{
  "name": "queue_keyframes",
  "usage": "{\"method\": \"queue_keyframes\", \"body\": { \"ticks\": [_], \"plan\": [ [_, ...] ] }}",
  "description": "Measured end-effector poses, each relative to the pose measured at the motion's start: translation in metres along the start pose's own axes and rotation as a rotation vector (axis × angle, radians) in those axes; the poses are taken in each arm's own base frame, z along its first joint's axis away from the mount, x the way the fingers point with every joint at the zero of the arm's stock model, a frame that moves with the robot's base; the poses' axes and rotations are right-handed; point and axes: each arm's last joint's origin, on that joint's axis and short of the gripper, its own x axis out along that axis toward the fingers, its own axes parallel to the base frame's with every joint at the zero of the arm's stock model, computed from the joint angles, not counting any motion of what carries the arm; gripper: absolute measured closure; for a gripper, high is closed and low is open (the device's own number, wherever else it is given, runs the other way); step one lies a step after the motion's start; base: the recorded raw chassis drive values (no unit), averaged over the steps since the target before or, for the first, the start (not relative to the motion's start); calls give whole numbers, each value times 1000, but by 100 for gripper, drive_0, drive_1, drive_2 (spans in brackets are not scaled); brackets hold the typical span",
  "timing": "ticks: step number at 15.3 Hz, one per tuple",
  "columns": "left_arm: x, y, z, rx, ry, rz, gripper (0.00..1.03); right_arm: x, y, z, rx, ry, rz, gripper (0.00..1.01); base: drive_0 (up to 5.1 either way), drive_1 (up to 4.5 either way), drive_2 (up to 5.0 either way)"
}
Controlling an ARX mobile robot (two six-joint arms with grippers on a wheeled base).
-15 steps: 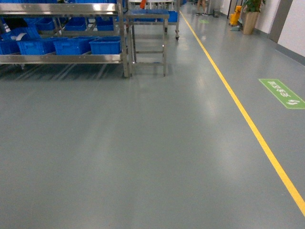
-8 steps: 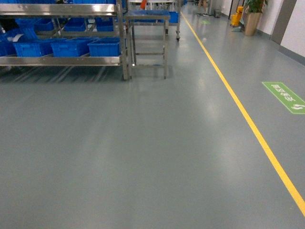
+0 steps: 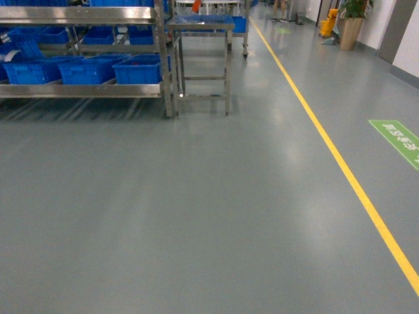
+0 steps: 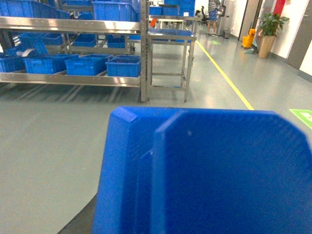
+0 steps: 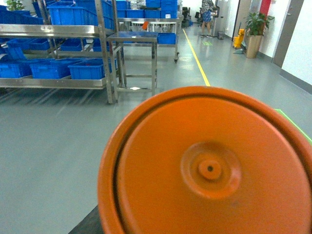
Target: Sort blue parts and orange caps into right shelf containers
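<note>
grey factory floor [image 3: 196, 216], rack [image 3: 85, 88] of blue crates [image 3: 137, 70] far ahead on the left. blue part [image 4: 219, 170] fills my left cam, orange cap [image 5: 209, 165] my right. can't tell my fingers' state. any bump could probably shake them loose.

Both wrists are held about level and point forward: each wrist camera looks straight ahead with the horizon upright, neither tilted nor rolled. Both face much the same way, side by side.

The left hand is hidden behind a blue part [image 4: 219, 170] that fills the lower half of the left wrist view, so its fingers and their spread cannot be made out. The right hand is likewise hidden behind an orange cap [image 5: 209, 165] pressed close to the right wrist camera.

Neither arm reaches into the head view; both sit below or behind its edge.
</note>
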Motion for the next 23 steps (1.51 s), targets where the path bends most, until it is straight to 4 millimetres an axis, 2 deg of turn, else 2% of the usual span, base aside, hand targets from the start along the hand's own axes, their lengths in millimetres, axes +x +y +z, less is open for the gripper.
{"method": "queue_keyframes", "body": {
  "ticks": [23],
  "plan": [
    [0, 0, 0, 0, 0, -2, 61, 0, 0, -1, 0, 6, 0, 57, 0, 417, -417]
  ]
}}
